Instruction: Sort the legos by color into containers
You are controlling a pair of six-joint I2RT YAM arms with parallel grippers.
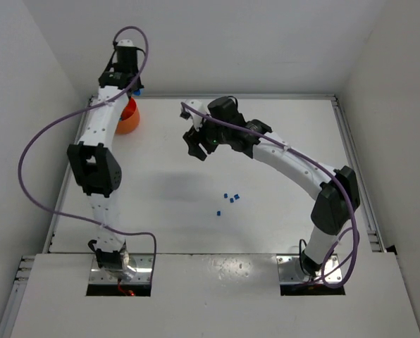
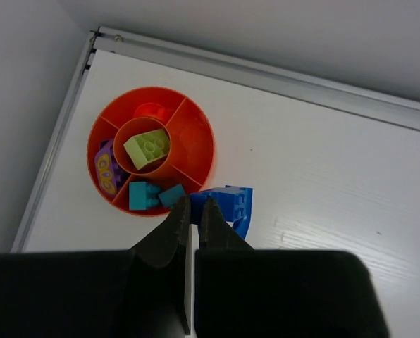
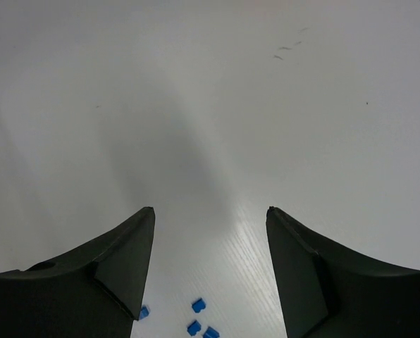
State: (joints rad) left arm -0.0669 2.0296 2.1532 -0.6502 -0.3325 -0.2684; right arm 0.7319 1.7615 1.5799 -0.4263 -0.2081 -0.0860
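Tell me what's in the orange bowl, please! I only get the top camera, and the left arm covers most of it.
Observer: The left wrist view shows a lime green brick in the middle cup of the bowl.
Operator: Any other colours in there?
Observer: Teal pieces in the section nearest the jaws, and a purple piece in the section beside it.
Operator: What's the blue thing by the arm?
Observer: A blue piece at the tips of the shut left jaws, apparently pinched, just outside the rim.
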